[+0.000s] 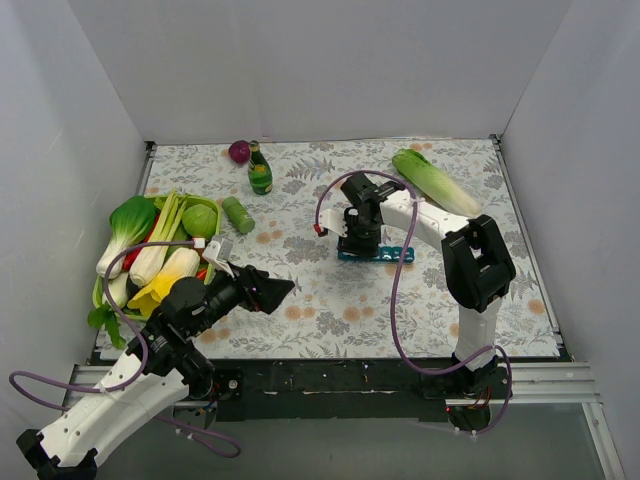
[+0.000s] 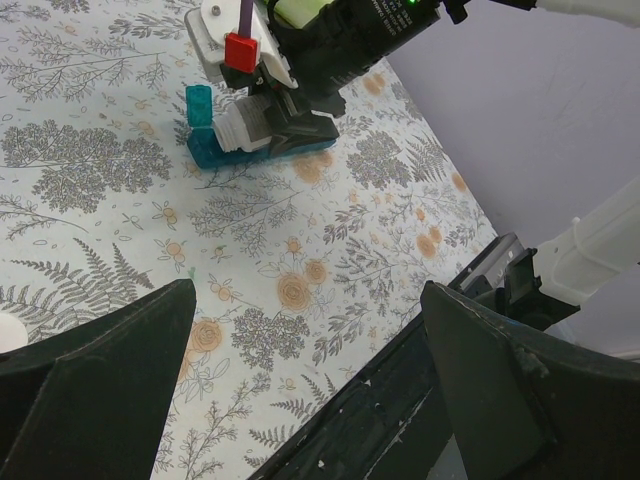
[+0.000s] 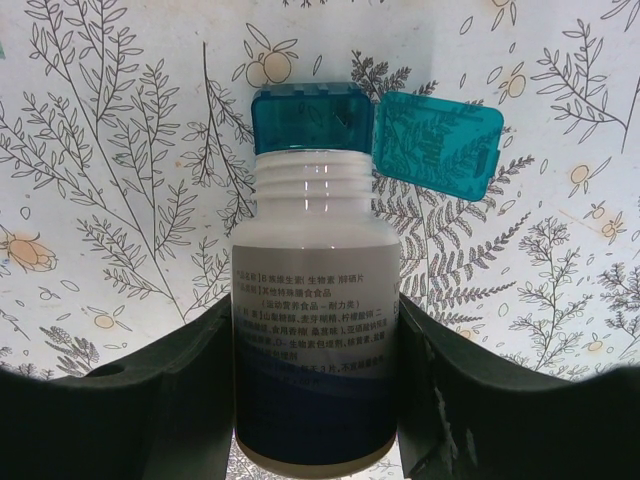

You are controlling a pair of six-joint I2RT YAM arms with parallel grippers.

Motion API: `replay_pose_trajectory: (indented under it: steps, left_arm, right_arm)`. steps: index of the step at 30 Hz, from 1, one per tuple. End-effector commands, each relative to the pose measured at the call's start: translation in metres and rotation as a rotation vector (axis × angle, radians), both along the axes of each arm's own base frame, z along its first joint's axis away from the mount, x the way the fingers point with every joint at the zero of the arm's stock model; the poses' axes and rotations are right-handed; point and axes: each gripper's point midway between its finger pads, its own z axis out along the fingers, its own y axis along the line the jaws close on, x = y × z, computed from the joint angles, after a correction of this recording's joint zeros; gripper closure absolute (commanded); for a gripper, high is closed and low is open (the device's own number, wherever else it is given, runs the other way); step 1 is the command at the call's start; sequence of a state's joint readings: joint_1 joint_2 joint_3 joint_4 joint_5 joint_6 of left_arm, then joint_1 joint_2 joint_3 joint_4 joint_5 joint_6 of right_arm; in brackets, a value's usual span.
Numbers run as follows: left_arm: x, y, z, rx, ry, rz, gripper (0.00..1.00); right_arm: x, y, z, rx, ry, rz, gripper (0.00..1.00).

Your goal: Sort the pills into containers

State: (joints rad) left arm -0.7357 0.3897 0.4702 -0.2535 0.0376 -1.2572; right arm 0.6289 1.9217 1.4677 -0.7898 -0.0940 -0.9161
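Observation:
The teal-blue pill box, the containers (image 1: 377,254), lies at mid-table with one lid standing open (image 3: 437,140) beside its open compartment. My right gripper (image 1: 358,238) is shut on a white pill bottle (image 3: 315,300) with a blue-banded label. The bottle is uncapped and its mouth points at the box. The left wrist view shows the same bottle (image 2: 240,125) over the box (image 2: 215,150). No pills show. My left gripper (image 1: 285,290) hangs open and empty over the front left of the table, its jaws wide (image 2: 307,295).
A green tray (image 1: 192,203) of vegetables sits at the left. A green bottle (image 1: 260,170), a purple onion (image 1: 239,151) and a green cylinder (image 1: 238,214) lie at the back left, a napa cabbage (image 1: 435,180) at the back right. The black front rail (image 2: 400,400) runs along the table edge.

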Motion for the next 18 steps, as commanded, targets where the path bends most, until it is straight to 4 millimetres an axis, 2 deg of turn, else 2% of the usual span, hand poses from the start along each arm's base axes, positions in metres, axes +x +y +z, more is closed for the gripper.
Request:
replay_pose_trajectory:
  steps: [1,18]
  left_arm:
    - [0.0008,0.0014,0.0011,-0.006,-0.009,0.008,0.03]
    - [0.0013,0.0023,0.0011,-0.005,-0.013,0.012,0.03]
  right_arm:
    - [0.005,0.0046,0.0098,-0.006,-0.017,0.019,0.96]
    - [0.0051,0.005,0.0092,-0.038,-0.016,0.026,0.96]
